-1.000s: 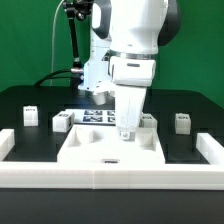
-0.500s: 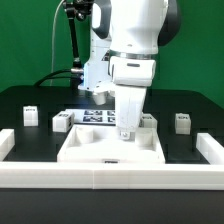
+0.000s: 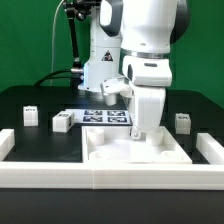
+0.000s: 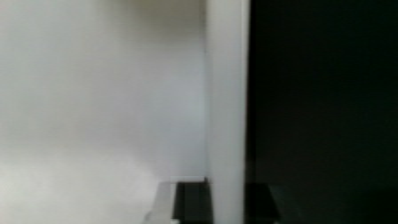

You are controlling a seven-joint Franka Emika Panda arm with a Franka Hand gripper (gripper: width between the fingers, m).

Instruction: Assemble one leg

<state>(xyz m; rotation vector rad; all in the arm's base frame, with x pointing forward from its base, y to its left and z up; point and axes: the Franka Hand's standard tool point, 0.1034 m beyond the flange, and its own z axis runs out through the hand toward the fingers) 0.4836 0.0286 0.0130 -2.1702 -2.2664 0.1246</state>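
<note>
You are seeing the gripper (image 3: 146, 132) hanging low at centre-right of the frame, over the white rimmed panel (image 3: 110, 150). Its fingers are nearly closed. The leg (image 3: 182, 122) is lying on its side at right, apart from it.

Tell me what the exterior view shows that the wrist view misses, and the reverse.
Only the exterior view shows the arm, its gripper lowered at the big white panel, three small white blocks on the black table, and the marker board.
Only the wrist view shows a blurred close-up of a straight white edge against black, plus dark shapes too blurred to identify.
Both probably share the white panel and black table, though the blur leaves that unsure.
</note>
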